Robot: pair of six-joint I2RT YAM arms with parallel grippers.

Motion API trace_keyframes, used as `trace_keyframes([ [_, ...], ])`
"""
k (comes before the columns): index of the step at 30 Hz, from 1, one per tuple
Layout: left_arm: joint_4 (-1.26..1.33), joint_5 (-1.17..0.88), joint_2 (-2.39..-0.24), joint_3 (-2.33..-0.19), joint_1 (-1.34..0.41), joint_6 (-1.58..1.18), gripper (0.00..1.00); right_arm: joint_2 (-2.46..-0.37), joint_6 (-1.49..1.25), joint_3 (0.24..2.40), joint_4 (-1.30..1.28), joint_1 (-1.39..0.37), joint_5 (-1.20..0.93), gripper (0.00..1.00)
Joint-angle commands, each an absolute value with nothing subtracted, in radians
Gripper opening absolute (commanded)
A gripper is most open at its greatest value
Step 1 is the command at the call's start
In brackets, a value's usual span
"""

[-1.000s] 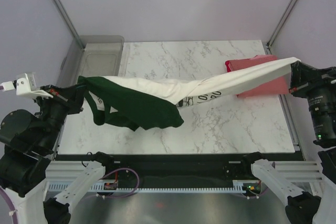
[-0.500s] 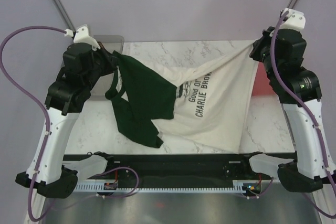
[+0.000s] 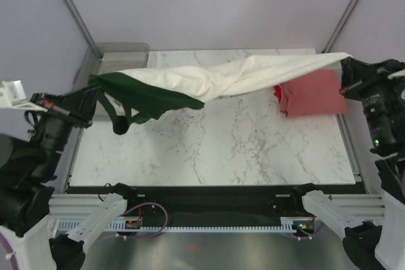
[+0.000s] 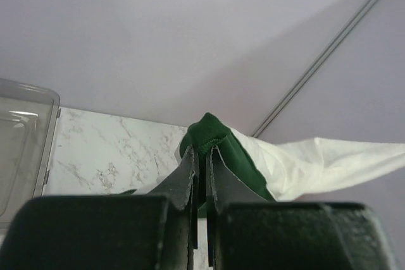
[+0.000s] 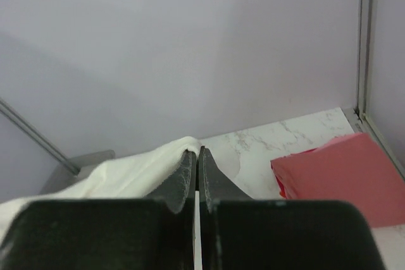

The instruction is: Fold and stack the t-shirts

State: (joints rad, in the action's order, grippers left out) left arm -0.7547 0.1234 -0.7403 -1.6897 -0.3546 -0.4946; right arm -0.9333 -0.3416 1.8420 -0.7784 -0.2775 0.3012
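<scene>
Coral-red cloth t-shirt [image 3: 313, 93] lies folded at the right of the white marble table [image 3: 221, 150], so that's one done for you. Now the cream-white t-shirt with dark green sleeves [image 3: 253, 74]: not folded yet, strung in the air over the table's far half. Your left claw [image 4: 201, 156] pinches a green sleeve edge, your right claw [image 5: 197, 156] clamps a cream edge. It's twisted, bunched mid-span, print hidden. You've got spreading, folding and stacking left.

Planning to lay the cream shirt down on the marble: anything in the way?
The cream-white shirt is stretched between the left gripper and right gripper. The marble table below its middle looks bare; the folded coral-red shirt lies near its right end, the clear bin near its left.
</scene>
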Motion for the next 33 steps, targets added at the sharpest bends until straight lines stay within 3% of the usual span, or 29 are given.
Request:
trace_keyframes([
  [1, -0.771, 0.094, -0.667, -1.664, -0.348, -0.537, 0.02, -0.847, -0.353, 1.885, -0.796, -0.275, 0.255, 0.00],
  [7, -0.805, 0.161, -0.589, -1.675, -0.348, -0.558, 0.02, -0.759, -0.368, 1.894, -0.830, -0.275, 0.294, 0.00],
  [13, -0.805, 0.173, -0.665, -1.675, -0.350, -0.572, 0.02, -0.788, -0.377, 1.879, -0.825, -0.275, 0.350, 0.00],
  [20, -0.645, 0.213, -0.764, -1.339, -0.350, -0.591, 0.02, -0.819, -0.426, 1.534, -0.672, -0.275, 0.403, 0.00],
  [26, -0.463, 0.293, -0.903, -1.126, -0.347, -0.632, 0.02, -0.971, -0.488, 1.301, -0.549, -0.276, 0.436, 0.00],
  [33, -0.293, 0.292, -1.199, -1.120, -0.293, -0.681, 0.02, -1.211, -0.518, 1.241, -0.373, -0.273, 0.462, 0.00],
])
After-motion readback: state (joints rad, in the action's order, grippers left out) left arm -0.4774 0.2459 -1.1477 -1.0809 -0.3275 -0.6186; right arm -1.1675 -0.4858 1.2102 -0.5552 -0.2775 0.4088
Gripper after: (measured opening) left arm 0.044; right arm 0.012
